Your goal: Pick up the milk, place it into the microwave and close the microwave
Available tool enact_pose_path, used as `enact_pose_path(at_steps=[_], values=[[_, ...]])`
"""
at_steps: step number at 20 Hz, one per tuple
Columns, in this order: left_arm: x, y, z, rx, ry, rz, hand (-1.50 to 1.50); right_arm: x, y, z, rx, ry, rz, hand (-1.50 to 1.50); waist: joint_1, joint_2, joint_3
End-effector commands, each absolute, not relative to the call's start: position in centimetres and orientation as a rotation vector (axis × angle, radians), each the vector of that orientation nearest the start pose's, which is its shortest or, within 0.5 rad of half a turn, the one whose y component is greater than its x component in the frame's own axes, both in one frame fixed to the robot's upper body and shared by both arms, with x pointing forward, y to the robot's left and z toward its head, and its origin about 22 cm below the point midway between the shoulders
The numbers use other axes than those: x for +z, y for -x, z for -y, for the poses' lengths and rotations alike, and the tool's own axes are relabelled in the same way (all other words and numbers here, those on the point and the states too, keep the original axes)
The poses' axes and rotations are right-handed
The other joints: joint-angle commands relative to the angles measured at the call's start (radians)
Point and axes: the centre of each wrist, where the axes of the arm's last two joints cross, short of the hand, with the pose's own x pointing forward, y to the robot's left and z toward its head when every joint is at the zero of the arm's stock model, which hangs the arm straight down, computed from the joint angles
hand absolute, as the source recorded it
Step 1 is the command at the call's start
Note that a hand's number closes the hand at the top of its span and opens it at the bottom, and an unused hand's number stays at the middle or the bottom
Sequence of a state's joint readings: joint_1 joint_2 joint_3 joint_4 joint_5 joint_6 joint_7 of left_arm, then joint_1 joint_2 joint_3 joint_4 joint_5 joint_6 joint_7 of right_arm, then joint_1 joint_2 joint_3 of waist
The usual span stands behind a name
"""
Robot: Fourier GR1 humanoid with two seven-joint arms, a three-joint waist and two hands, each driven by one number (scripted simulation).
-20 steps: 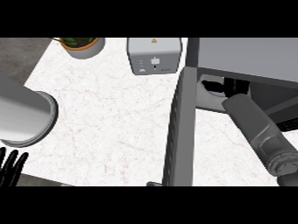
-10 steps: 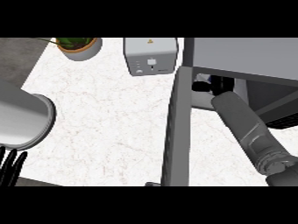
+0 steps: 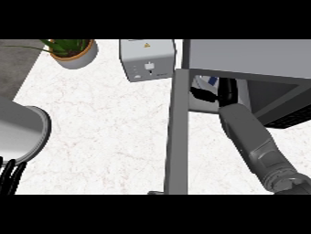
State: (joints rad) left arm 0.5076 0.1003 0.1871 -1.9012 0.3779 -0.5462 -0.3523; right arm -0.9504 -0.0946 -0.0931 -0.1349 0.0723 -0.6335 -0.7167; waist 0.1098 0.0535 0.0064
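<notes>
A white, faintly veined marble tabletop [image 3: 104,123] fills most of the view under even, soft light. At its far left corner stands a potted plant [image 3: 74,50] in a pale round pot with a tan rim, thin green leaves spreading out. Just to the right of it sits a grey toaster [image 3: 147,59] (small dark controls show on its near face). Beyond the tabletop's left edge lies a darker grey surface [image 3: 6,59], speckled like stone.
</notes>
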Motion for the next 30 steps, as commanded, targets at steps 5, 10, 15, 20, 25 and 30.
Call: enact_pose_path(at_steps=[5, 10, 15, 20, 25, 30], values=[[0.9, -9.6, -31.5, 0.062, 0.292, 1.887, -1.5, -7.0, -37.3, 18.6, 0.108, 0.39, 1.818, -1.5, -0.034, -0.023, -0.001], [1.5, -8.5, -30.6, 0.064, 0.265, 1.878, -1.5, -9.0, -35.5, 19.2, 0.083, 0.333, 1.824, -1.5, -0.056, -0.035, -0.003], [0.8, -8.1, -31.7, 0.061, 0.282, 1.843, -1.5, -13.1, -31.1, 18.5, 0.04, 0.291, 1.849, -1.5, -0.07, -0.043, -0.004], [1.3, -7.1, -30.0, 0.071, 0.265, 1.817, -1.5, -13.4, -30.5, 20.7, 0.033, 0.148, 1.855, -1.5, -0.098, -0.053, -0.006], [1.2, -8.0, -30.0, -0.029, 0.284, 1.779, -1.5, -14.5, -28.6, 19.7, 0.078, 0.1, 1.828, -1.5, -0.111, -0.058, -0.007], [-0.1, -9.5, -30.3, -0.022, 0.31, 1.777, -1.5, -14.6, -26.5, 23.9, 0.047, 0.148, 1.843, -1.5, -0.121, -0.06, -0.008]])
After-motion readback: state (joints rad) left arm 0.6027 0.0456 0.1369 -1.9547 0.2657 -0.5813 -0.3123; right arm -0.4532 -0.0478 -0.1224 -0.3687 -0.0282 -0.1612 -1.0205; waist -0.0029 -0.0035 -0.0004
